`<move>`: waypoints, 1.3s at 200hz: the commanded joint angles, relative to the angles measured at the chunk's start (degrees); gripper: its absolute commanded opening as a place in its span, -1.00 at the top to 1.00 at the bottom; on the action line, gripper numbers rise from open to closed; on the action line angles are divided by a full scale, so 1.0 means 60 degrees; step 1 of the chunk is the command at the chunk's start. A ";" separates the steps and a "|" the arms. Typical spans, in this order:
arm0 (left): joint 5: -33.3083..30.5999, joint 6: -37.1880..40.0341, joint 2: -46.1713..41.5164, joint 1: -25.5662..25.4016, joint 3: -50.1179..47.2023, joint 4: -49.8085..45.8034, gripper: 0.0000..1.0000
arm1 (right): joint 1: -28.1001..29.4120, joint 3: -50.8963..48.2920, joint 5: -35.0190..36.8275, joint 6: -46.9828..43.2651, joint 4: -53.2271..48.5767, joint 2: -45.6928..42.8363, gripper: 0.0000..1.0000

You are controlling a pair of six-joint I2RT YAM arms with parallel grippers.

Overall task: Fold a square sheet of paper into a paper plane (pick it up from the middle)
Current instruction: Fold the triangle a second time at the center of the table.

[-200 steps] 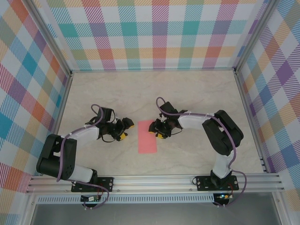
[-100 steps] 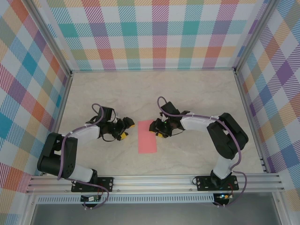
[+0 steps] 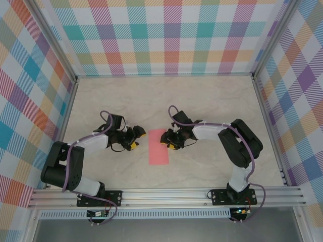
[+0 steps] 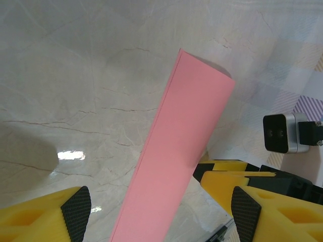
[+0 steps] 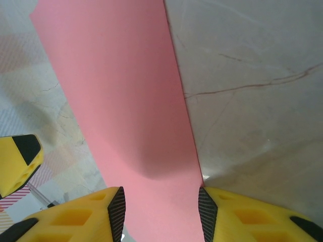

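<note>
Paper (image 3: 159, 146) lies flat on the desk (image 3: 212, 101), a folded strip between the tools. Left tool (image 4: 161, 212) gapes empty beside it. Right tool (image 5: 161, 206) spreads over its edge, seemingly gripping nothing. Closing there may skid or crumple it.

I'm looking at a pale, marble-veined table (image 3: 212, 98), glossy enough to throw back a small glare spot in the left wrist view. One thing lies directly on it, a salmon-pink paper (image 3: 159, 146) folded into a long, narrow rectangle. It sits flat around the middle of the table, a little towards the near edge, with its long sides running near to far. In the left wrist view its far end is square-cornered. In the right wrist view it lies flush on the marble, with a soft shadow across it.
</note>
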 commanded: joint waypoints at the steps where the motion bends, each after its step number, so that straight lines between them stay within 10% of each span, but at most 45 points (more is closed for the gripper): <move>1: 0.0157 0.0189 0.0127 -0.0176 0.0310 0.0036 -0.52 | 0.0075 -0.0155 0.0376 -0.0084 -0.0685 0.0203 0.09; 260: 0.0263 0.0294 0.0760 -0.0744 0.0791 -0.0022 -0.51 | 0.0212 -0.0167 0.0936 -0.0439 -0.1473 0.0104 0.15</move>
